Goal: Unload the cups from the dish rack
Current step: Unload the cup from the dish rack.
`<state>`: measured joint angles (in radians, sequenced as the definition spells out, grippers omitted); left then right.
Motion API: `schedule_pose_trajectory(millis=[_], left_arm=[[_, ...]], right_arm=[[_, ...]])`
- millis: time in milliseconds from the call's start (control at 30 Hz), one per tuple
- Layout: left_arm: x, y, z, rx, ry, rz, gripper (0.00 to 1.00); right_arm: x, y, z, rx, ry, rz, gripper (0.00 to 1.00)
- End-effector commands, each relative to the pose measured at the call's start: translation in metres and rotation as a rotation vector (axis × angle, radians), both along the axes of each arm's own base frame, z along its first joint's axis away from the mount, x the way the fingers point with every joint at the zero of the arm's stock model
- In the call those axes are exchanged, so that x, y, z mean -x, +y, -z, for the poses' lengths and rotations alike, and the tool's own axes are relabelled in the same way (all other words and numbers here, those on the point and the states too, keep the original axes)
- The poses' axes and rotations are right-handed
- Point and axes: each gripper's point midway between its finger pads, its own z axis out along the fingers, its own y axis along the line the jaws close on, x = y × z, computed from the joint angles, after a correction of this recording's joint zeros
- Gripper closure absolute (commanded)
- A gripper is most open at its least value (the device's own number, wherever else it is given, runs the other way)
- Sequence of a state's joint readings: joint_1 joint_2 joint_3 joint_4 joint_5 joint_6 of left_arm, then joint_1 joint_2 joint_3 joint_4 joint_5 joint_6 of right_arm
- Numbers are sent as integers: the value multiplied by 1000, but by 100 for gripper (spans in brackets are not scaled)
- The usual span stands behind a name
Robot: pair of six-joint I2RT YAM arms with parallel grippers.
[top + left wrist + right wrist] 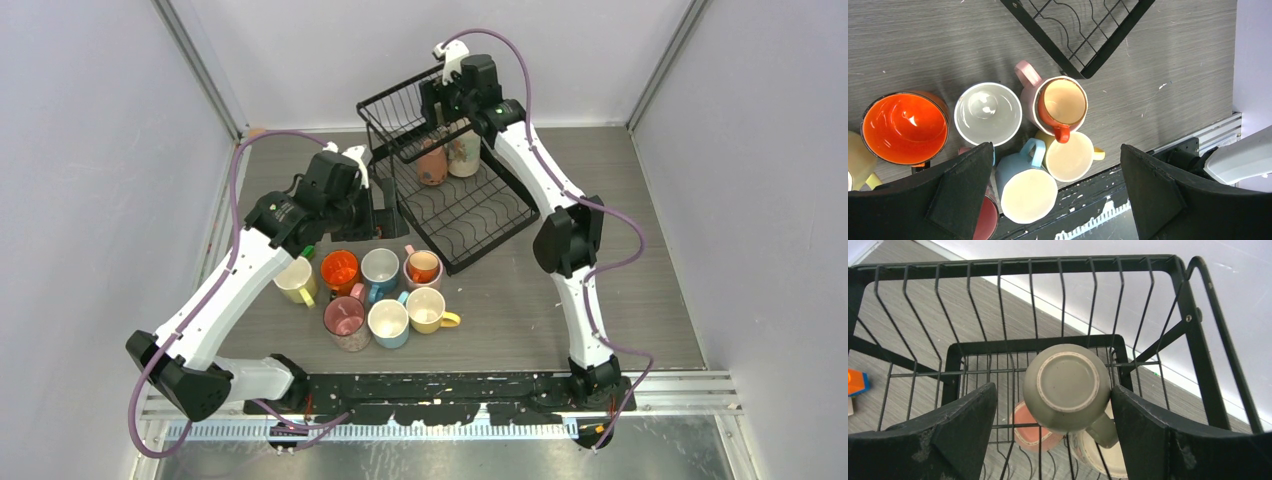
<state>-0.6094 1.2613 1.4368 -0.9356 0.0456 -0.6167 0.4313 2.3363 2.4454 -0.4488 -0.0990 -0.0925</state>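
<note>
The spread right claw (1053, 389) flanks an upturned beige mug (1066, 385) (base up) in the rack (998, 345).

The table (923, 45) under the left gripper (1055, 150) is grey, with thin lines like wood. It runs on past the gripper on every side. The back wall (1248, 270), pale purple-grey, stands just beyond the right gripper (1053, 405). The left wall (80, 200) and right wall (770, 200) look the same. Metal posts (200, 70) stand in the back corners. At the near edge lie a metal rail (690, 385) and a black strip (450, 385) with white chips. The light is soft and even.
</note>
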Motion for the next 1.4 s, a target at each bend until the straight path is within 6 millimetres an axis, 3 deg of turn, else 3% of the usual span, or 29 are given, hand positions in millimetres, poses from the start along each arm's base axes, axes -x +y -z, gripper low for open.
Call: schedule_pose_trajectory(millis=[0, 467, 833, 1000, 1133, 1367], left_arm=[[3, -2, -11, 27, -41, 21, 0], [4, 1, -12, 20, -40, 17, 0], [4, 2, -11, 9, -36, 13, 0], [3, 1, -11, 11, -37, 13, 0], [2, 1, -12, 16, -41, 10, 0], [1, 1, -12, 22, -47, 5, 0]], right_arm=[[20, -4, -38, -3, -34, -15, 14], [5, -1, -15, 13, -25, -8, 13], [-7, -1, -7, 6, -34, 18, 31], [-6, -3, -24, -22, -63, 35, 42], [-3, -4, -52, -63, -101, 49, 50], [4, -9, -89, -121, -157, 70, 56]])
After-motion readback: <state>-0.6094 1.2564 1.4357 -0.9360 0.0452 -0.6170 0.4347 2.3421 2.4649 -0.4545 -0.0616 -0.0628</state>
